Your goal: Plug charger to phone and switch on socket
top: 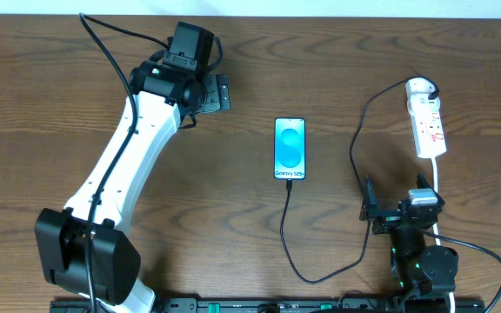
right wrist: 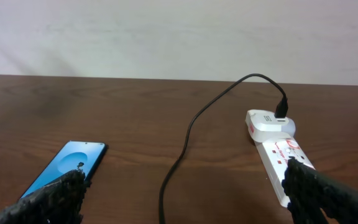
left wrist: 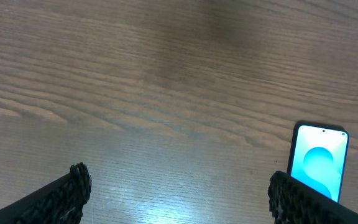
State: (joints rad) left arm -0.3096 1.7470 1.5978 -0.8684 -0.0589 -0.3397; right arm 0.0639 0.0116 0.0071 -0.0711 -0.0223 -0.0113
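Note:
The phone [top: 290,149] lies flat mid-table with its blue screen lit. The thin black charger cable [top: 296,261] runs from the phone's near edge, loops toward the front, then rises to a white adapter in the far end of the white socket strip [top: 430,126]. Its plug tip sits at the phone's edge. My left gripper [top: 220,93] is open and empty, left of the phone [left wrist: 319,162], above bare wood [left wrist: 179,179]. My right gripper [top: 396,198] is open and empty [right wrist: 184,175], near the strip's close end [right wrist: 278,149], with the cable [right wrist: 185,140] and phone [right wrist: 67,165] ahead.
The strip's thicker white cord [top: 437,178] runs from its near end toward the right arm's base. The wooden table [top: 50,104] is brown. A pale wall [right wrist: 166,37] stands behind its far edge.

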